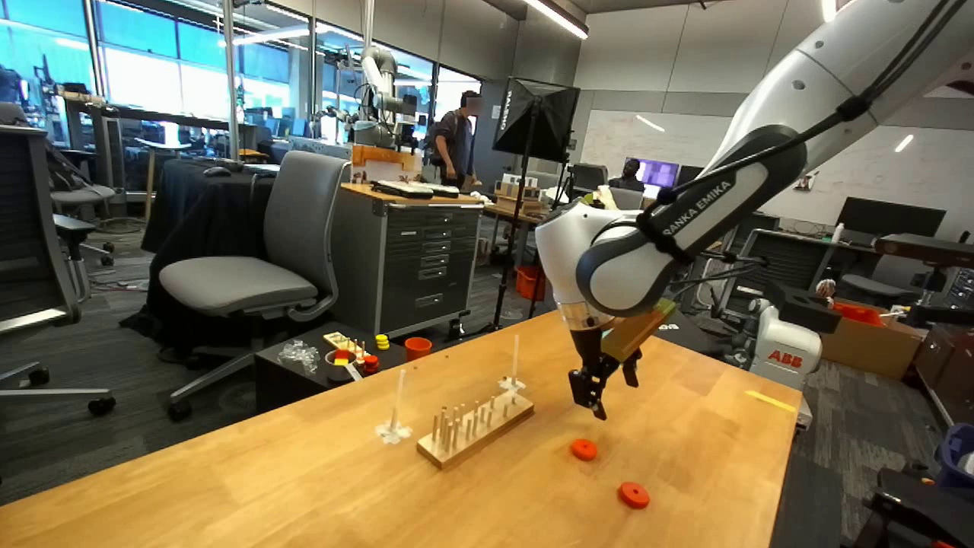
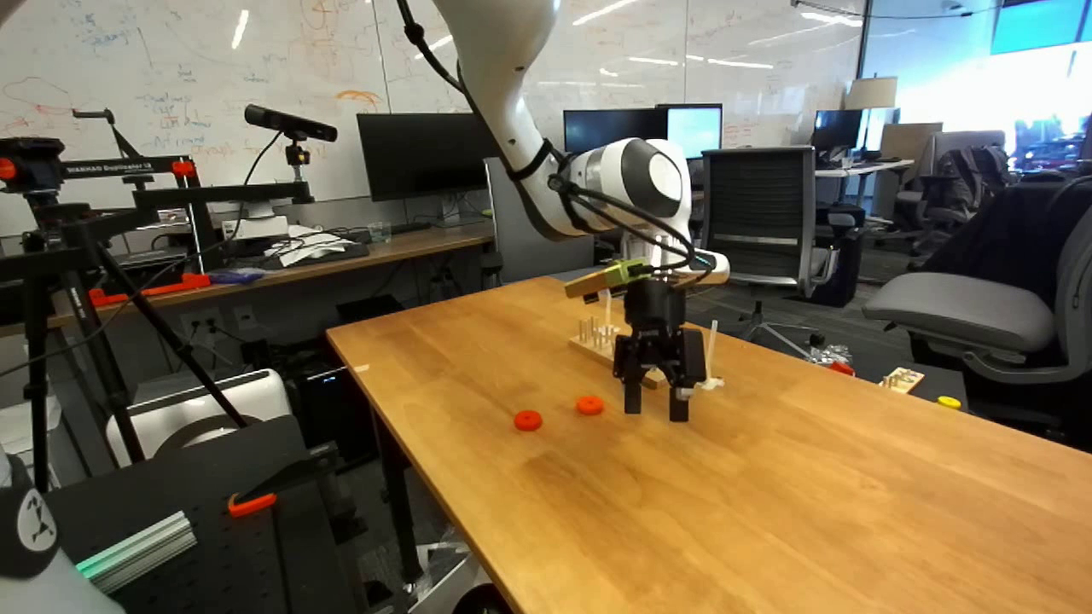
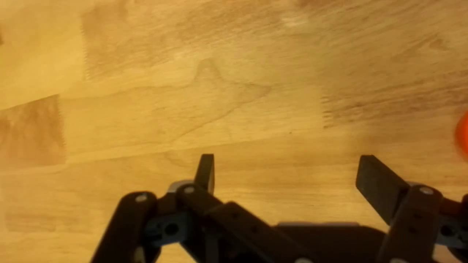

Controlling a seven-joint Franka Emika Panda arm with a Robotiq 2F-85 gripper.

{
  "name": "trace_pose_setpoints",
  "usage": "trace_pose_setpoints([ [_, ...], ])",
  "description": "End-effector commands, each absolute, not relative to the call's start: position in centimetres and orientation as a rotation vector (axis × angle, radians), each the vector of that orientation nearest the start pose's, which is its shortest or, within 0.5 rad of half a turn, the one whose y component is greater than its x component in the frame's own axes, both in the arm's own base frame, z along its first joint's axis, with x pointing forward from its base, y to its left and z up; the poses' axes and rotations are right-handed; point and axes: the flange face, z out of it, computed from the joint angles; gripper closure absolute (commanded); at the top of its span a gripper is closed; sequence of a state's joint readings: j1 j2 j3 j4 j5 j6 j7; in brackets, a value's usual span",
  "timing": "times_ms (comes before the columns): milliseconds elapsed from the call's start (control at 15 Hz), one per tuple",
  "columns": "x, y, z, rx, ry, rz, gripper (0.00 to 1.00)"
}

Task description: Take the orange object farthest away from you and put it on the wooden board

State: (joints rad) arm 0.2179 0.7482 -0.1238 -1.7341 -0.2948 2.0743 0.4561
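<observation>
Board (image 2: pixel 595 348) partly behind end effector (image 2: pixel 655 408)

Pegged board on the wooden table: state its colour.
The pegged board is pale tan, clearest in an exterior view.

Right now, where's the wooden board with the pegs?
In an exterior view, the wooden board sits on the table, left of the hand, in front of two tall pale sticks.
</observation>
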Motion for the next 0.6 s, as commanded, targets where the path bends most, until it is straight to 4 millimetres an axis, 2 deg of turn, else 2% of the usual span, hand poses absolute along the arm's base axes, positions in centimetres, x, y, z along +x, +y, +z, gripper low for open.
trace_pose_setpoints([
  [0, 59.1, 5.2, 15.3, -3.621, -0.043, 0.508, 0.0],
  [333, 57.0, 6.2, 17.4, -3.727, -0.504, 0.48, 0.0],
  [467, 56.4, 7.4, 17.8, -3.75, -0.69, 0.407, 0.0],
  [533, 56.3, 8.4, 17.9, -3.726, -0.681, 0.293, 0.0],
])
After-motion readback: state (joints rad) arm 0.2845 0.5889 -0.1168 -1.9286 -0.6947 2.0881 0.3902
